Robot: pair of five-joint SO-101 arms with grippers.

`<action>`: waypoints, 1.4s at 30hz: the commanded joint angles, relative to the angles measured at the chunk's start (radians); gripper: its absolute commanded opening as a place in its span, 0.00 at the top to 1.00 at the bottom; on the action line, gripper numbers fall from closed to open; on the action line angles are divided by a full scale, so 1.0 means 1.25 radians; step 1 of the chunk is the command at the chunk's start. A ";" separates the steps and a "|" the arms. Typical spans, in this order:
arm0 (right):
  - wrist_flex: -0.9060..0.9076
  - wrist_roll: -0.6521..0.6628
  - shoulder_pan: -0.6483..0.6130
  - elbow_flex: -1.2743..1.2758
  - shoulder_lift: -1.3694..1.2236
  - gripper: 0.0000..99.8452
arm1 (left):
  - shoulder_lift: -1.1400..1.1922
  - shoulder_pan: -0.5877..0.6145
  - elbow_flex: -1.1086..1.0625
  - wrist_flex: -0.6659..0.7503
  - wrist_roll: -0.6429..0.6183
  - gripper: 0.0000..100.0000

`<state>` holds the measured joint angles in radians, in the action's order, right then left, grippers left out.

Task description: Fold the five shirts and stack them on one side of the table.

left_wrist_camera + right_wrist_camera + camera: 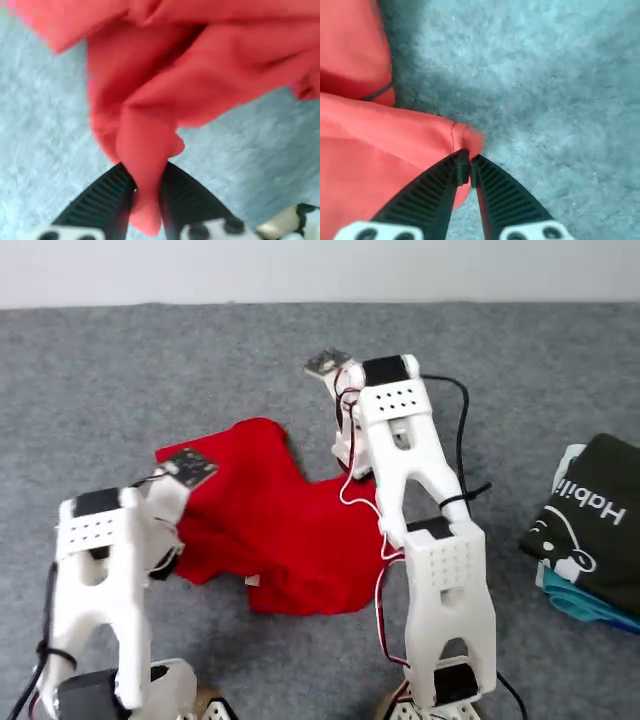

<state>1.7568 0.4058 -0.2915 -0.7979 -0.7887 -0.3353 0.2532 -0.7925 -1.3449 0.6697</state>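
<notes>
The left gripper pinches a thick bunched fold of the red shirt, so a lift may drag extra layers and crumple it. Farther out, the right gripper nips only the hem corner with its tips and looks likely to slip. The shirt lies mid-table, well apart from the stack on the right.

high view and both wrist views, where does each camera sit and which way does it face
High view: fixed above the table, looking down; left arm and right arm show, the red shirt between them, a folded stack at one side.
Left wrist view: on the left arm, looking along the left tool, shut on bunched red cloth.
Right wrist view: on the right arm, looking along the right tool, shut on the shirt's hem.
Shared: all three show the red shirt and the grey table.
</notes>
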 commanded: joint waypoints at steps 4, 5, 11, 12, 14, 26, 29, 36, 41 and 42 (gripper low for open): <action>0.029 -0.026 -0.012 -0.002 0.003 0.84 | -0.023 -0.045 0.025 -0.007 -0.036 0.99; 0.030 -0.053 -0.012 -0.002 0.004 0.80 | -0.023 -0.045 0.025 -0.007 -0.036 0.99; 0.029 -0.095 -0.041 -0.002 -0.004 0.74 | -0.023 -0.045 0.025 -0.007 -0.036 0.99; 0.029 -0.096 -0.047 -0.002 -0.004 0.74 | -0.023 -0.045 0.024 -0.007 -0.036 0.99; 0.018 -0.097 -0.064 -0.002 -0.006 0.74 | -0.023 -0.045 0.024 -0.007 -0.036 0.99; -0.105 -0.098 -0.096 -0.002 -0.096 0.74 | -0.022 -0.045 0.024 -0.007 -0.036 0.99; -0.107 -0.098 -0.111 -0.002 -0.127 0.74 | -0.022 -0.045 0.023 -0.007 -0.036 0.99; -0.098 -0.093 -0.152 -0.010 -0.166 0.80 | -0.022 -0.045 0.023 -0.006 -0.036 0.99; -0.066 -0.075 -0.153 -0.049 -0.187 1.00 | -0.022 -0.045 -0.004 0.016 -0.037 0.99; -0.050 -0.058 -0.152 -0.059 -0.191 0.98 | -0.022 -0.045 -0.014 0.022 -0.037 0.99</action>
<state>1.6448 0.2969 -0.4296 -0.8592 -0.9943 -0.3353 0.2041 -0.8002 -1.3418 0.6299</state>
